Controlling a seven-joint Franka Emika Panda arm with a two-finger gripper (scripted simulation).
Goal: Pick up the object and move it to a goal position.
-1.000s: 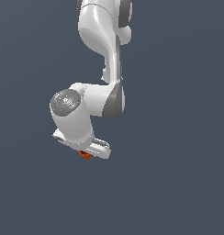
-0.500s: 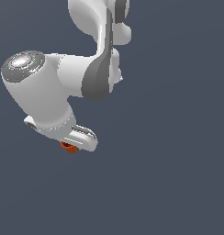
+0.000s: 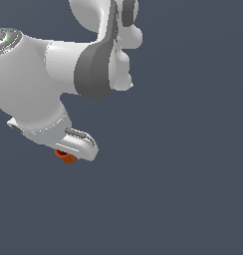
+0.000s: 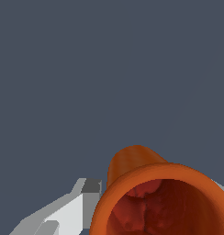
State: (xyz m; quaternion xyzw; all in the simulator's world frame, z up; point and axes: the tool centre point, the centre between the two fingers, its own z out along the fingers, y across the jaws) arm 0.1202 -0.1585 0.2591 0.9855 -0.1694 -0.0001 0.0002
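Object (image 3: pixel 66 157): small orange-red cup, hollow darker centre. Exterior view: it sits tucked under the white gripper (image 3: pixel 68 152), touching its underside, at the exterior view's lower left. No surface visible beneath it; plain grey-blue background all around.

Wrist view: the cup (image 4: pixel 162 202) fills the near field, open mouth toward the camera, mottled dark-red interior. 1 grey-white finger (image 4: pixel 70 211) lies just beside its rim; the other side shows only a pale sliver at the frame edge.

Jaws: judged clamped on the cup, since it hangs at the gripper with nothing under it. Actual contact of pads on wall is not shown.

Progress, as a judgement: pick-up looks done; carry under way or about to be. Left: reach the goal position and settle there.

Hidden or unclear:
- No goal marker in either view; remaining distance cannot be judged.
- Fingertips masked by the gripper body in the exterior view.
- Arm's upper links cut off by the frame.
- Cup's lower half cropped in the wrist view.
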